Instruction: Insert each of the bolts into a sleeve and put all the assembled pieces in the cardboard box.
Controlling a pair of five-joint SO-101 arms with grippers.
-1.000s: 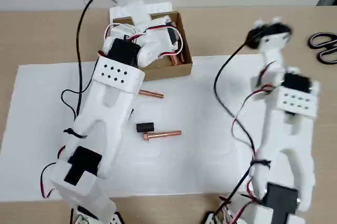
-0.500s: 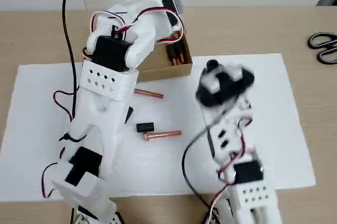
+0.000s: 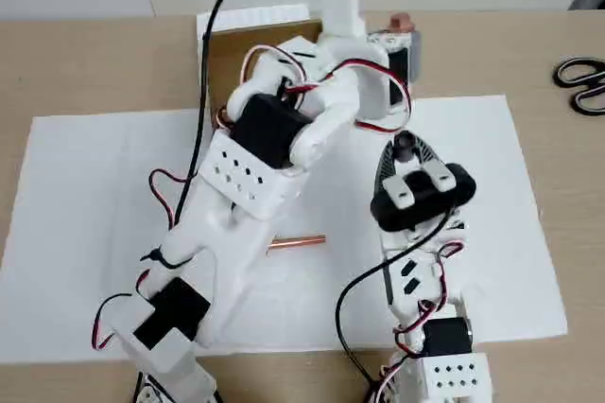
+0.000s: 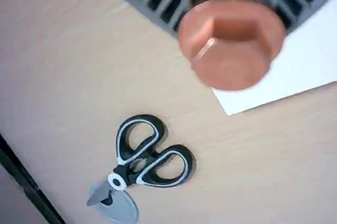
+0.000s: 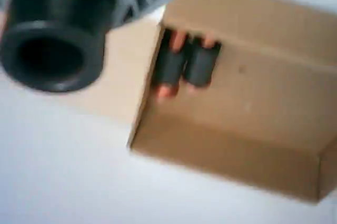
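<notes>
High view: the left arm runs from the lower left of the frame to the top centre. The left gripper [image 3: 398,42] sits at upper centre-right, just past the right side of the cardboard box [image 3: 219,67]. It is near the far edge of the paper sheet [image 3: 85,214]. Its fingers are closed on a copper bolt [image 4: 231,42]. The left wrist view has the hex head toward the camera, with the shank clamped between the ribbed grey jaws.

The right gripper [image 3: 406,155] is at centre-right of the frame, above the sheet and pointing toward the box. Its fingers are closed on a black sleeve [image 5: 50,50], held clear of the paper. The right wrist view shows the open bore facing the camera.

Box contents, right wrist view: two assembled pieces [image 5: 184,63] lie side by side and touching, close against one box wall. Copper shows at the ends of their black sleeves.

A second bolt [image 3: 301,243] lies flat on the sheet near frame centre, one end covered by the left arm.

The scissors [image 3: 577,72] lie on the bare table [image 3: 76,53] at the right edge, upper part of the frame. They are off the sheet and well apart from both grippers
</notes>
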